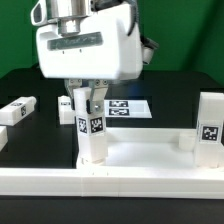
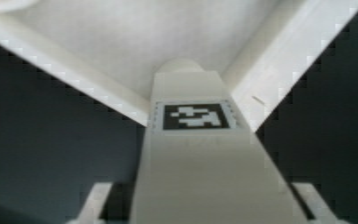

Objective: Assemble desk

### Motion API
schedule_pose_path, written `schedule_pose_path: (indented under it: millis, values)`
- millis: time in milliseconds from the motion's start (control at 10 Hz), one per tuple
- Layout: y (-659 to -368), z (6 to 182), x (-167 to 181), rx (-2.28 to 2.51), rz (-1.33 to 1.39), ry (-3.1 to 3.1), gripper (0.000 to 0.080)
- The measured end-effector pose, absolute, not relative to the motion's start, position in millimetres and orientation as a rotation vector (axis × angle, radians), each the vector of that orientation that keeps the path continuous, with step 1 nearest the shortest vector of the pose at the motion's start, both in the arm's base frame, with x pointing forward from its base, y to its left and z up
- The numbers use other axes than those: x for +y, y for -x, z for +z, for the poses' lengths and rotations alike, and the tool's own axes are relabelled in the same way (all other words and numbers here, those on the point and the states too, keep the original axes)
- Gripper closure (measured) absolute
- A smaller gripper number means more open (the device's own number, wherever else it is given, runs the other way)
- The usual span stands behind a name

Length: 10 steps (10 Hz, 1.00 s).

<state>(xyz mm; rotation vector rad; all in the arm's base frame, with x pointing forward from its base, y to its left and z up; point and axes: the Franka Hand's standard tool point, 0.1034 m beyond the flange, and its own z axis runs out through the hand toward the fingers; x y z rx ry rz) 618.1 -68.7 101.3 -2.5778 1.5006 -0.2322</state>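
Left of the middle of the exterior view, the claw is clamped on an upright leg. One finger sits on each side of its upper part, and two tagged faces show below the grip. The leg's lower end meets the slab at the corner toward the exterior view's left — whether it sits inside a socket or only on top I cannot tell. In the wrist view the same leg runs away from the camera between the two fingers, its tag facing the lens. Its far end points into the angle where two raised rims of the slab meet, so the rims close in on it from two sides.

The slab lies flat on the black desk. A long white rail runs along in front of it, touching or just beside its near edge. At the slab's end toward the exterior view's right a second leg stands upright, well apart from the claw. Toward the exterior view's left a third leg lies on its side on the desk, clear of the slab. A fourth leg shows just beside the finger on that same side — partly hidden, so its pose is unclear. The marker board lies flat beyond the slab, behind the held leg. The broad white housing above the claw blocks the view of whatever is behind it.
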Motion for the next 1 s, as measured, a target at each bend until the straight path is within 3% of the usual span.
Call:
schedule_pose_path:
  millis: [300,400,500,600,700,1000]
  values:
    - [-617.7,101.2,-68.9,1.536,-0.220,2.553,0.0509]
    - [-617.6,101.2,-68.6,1.485,-0.224,2.586,0.0332]
    - [-616.5,100.8,-67.5,1.405,-0.217,2.637,0.0215]
    - [-616.2,100.9,-65.4,1.332,-0.217,2.680,0.0215]
    - [-616.4,100.9,-62.9,1.190,-0.227,2.753,0.0161]
    - [-617.2,103.2,-59.3,0.657,-0.265,2.957,0.0153]
